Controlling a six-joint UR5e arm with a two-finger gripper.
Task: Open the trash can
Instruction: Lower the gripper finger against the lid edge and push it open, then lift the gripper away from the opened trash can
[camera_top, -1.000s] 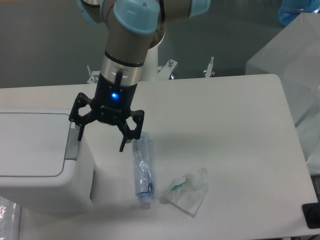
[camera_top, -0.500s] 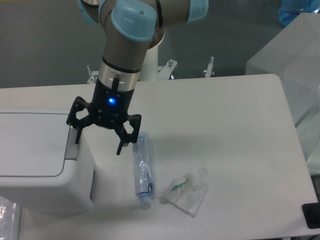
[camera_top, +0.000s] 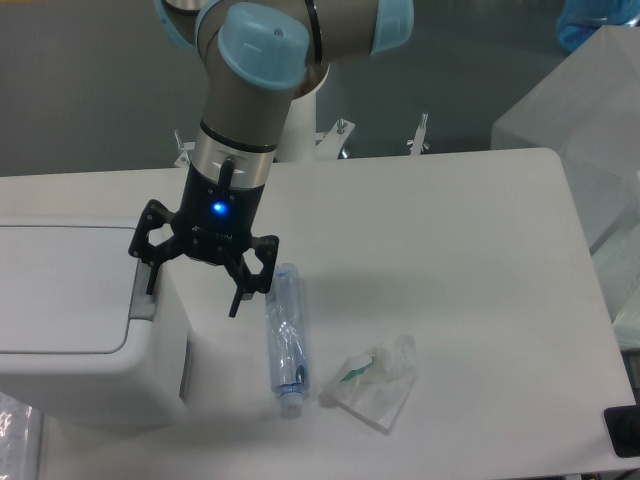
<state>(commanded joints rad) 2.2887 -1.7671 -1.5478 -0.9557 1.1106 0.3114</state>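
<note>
Pincer: gripper (camera_top: 192, 295) hangs with its two fingers spread wide and nothing between them, pointing down over the right edge of the bin.
Left finger: its tip sits at or just above the grey push tab (camera_top: 146, 297); contact cannot be told from this view.
Right finger: it hangs past the bin's right wall, near the bottle's upper end but apart from it.
Trash can (camera_top: 80, 330): stands at the table's left side, its flat lid (camera_top: 62, 290) lying shut.
Progress: only the approach looks done; pressing the tab and getting the lid up are judged still to come.
Bystanders: clear bottle (camera_top: 286, 338) and crumpled wrapper (camera_top: 372, 382) lie on the table (camera_top: 450, 260), right of the bin.
</note>
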